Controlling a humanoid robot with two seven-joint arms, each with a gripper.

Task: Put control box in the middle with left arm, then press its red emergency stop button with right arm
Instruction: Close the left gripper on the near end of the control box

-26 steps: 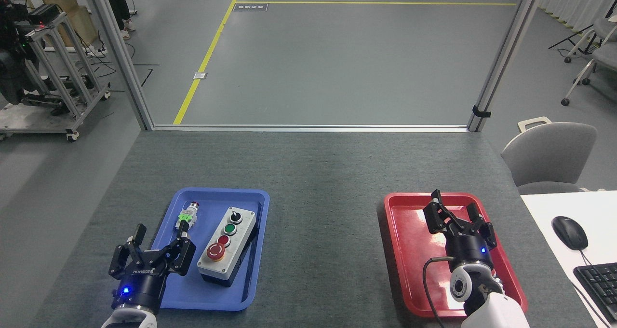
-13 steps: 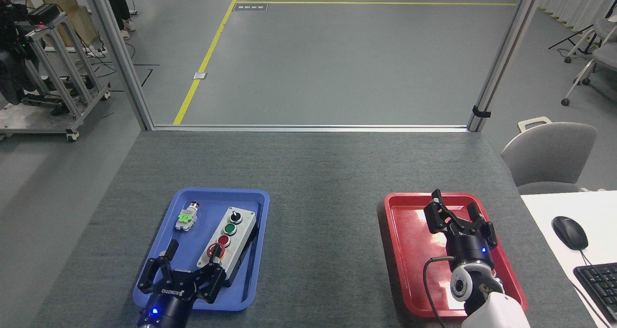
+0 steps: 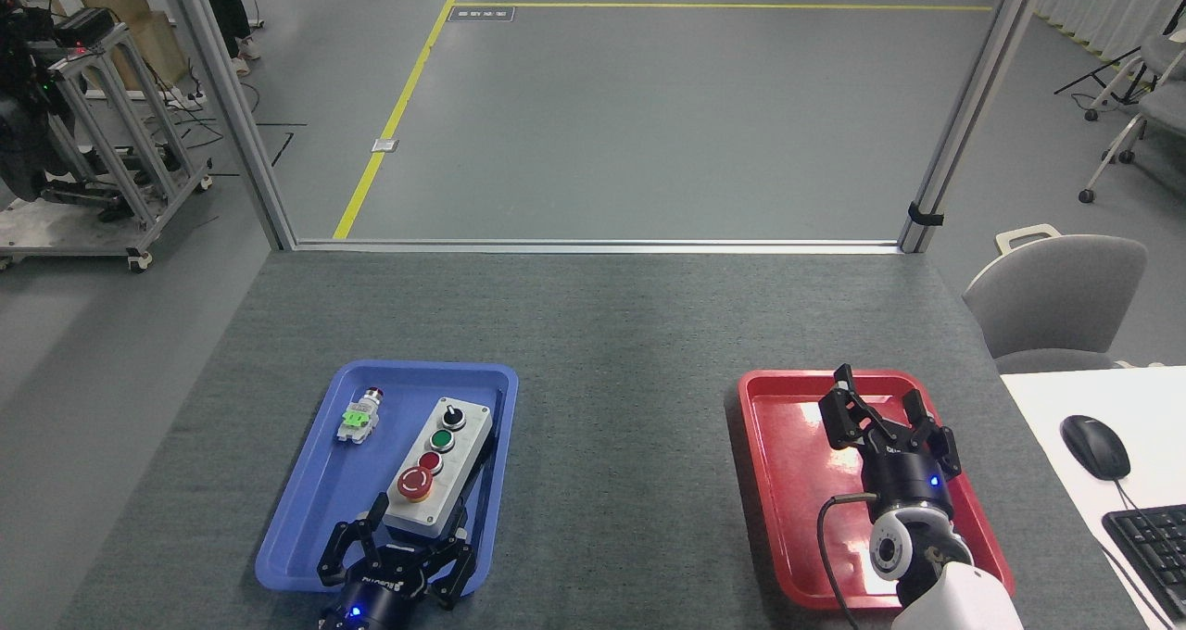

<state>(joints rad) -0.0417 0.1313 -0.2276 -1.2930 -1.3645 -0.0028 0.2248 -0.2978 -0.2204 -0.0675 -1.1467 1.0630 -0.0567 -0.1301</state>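
The light-grey control box (image 3: 438, 469) lies lengthwise in the blue tray (image 3: 315, 510), toward its right side. Along its top run a black knob, a green button, a small red button and the big red emergency stop button (image 3: 414, 485) with a yellow collar at the near end. My left gripper (image 3: 417, 526) sits at the box's near end, open, its fingers spread on either side of that end. My right gripper (image 3: 878, 409) hovers open over the red tray (image 3: 788, 482), holding nothing.
A small green-and-silver switch part (image 3: 359, 417) lies in the blue tray's far left. Bare dark-grey tabletop (image 3: 621, 426) lies between the trays. To the right a white desk carries a mouse (image 3: 1094, 446) and a keyboard (image 3: 1149, 542); a grey chair (image 3: 1056, 296) stands behind.
My left gripper has swung from the blue tray's left edge rightward and nearer, ending at the control box's near end. The right gripper has barely shifted.
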